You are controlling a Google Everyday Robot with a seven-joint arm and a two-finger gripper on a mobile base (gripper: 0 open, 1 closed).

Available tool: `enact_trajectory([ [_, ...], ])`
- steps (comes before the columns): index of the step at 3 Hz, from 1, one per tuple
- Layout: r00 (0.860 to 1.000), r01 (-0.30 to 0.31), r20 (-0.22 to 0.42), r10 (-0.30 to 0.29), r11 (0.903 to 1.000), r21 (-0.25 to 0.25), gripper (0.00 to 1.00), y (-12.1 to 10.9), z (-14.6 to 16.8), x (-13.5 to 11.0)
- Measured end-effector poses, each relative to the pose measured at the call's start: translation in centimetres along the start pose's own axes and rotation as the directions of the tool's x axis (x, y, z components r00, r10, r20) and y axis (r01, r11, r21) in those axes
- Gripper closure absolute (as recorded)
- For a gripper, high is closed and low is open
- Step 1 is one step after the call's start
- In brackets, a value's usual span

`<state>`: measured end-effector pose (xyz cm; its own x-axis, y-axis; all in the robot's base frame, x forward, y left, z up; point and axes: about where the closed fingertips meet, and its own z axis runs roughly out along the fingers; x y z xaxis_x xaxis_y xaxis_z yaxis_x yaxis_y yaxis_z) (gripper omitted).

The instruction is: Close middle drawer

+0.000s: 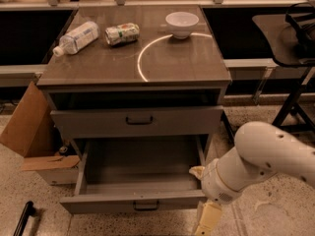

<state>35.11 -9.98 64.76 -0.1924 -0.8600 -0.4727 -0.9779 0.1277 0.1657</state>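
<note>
We could tell the claw [208, 219] by the middle drawer [110, 205] was apart, and we judged its stiff front pushable.

End effector [205, 223] hangs beside open middle drawer [113, 202].

Prob. office/lab: terrazzo floor [15, 181], grey metal cabinet [197, 68], cardboard box [27, 127]; gripper [207, 221] bottom right.

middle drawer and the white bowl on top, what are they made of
Middle drawer looks like painted sheet metal: matte grey, thin flat walls. White bowl: smooth, pale, ceramic or plastic, cannot tell which. The claw hangs by the drawer's front right corner.
</note>
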Motion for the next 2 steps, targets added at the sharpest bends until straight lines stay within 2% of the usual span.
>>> enact_trajectory([
  [1,0.997,-0.057,0.044,0.058,0.9978,-0.033,0.00,0.05,5.32,1.57],
  [2,0.997,-0.057,0.044,0.058,0.9978,-0.033,0.00,0.05,5.32,1.57],
])
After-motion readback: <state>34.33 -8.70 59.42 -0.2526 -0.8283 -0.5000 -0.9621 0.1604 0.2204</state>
